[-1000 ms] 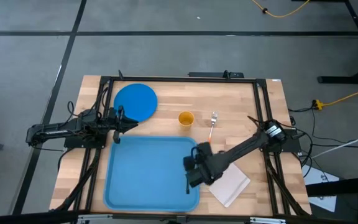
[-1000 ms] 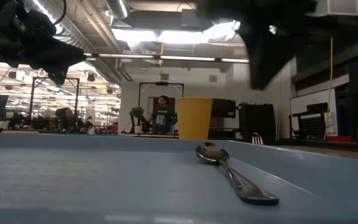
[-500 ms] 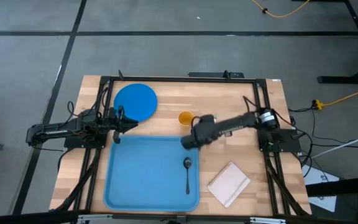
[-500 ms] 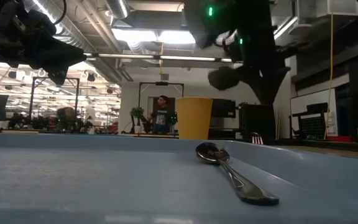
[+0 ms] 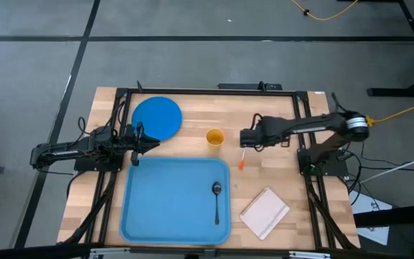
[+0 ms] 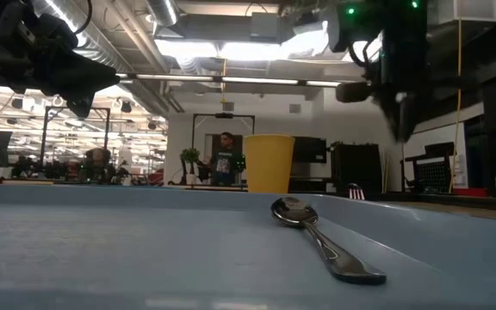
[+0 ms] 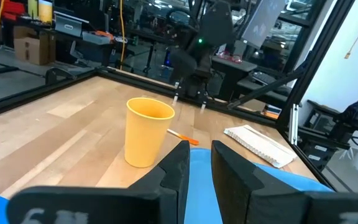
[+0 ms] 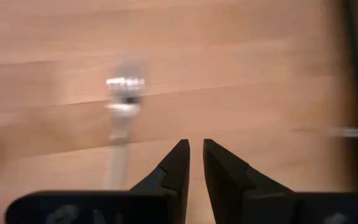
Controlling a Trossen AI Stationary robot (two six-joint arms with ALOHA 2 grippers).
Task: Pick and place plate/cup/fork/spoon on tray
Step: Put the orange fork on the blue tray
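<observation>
A: What is closest to us, down low?

B: The spoon (image 6: 321,234). It lies flat in the tray (image 5: 164,208), near the tray's right side, so that job looks done.

A: Why is the tray at the front?

B: Both arms can reach it there, I think. Everything has to end up in it.

A: What is the white thing next to it?

B: A pad (image 5: 264,212), lying just right of the tray. It is not one of the things to move.

A: And behind the tray?

B: The cup (image 5: 215,137) stands on the wood, just past the tray's far edge. The fork (image 5: 243,152) lies right of the cup, its orange end toward the tray.

A: Is the right claw (image 5: 244,138) holding it?

B: No. It hangs above the fork's metal end, fingers nearly together with only a thin gap, and nothing between them. I think it is lining up for a grab, so it must open wider first.

A: And the left claw (image 5: 152,142)?

B: It waits by the tray's far left corner, close to the plate (image 5: 157,117). Its fingers are almost together too, holding nothing. The plate sits farthest back, on the left.
</observation>
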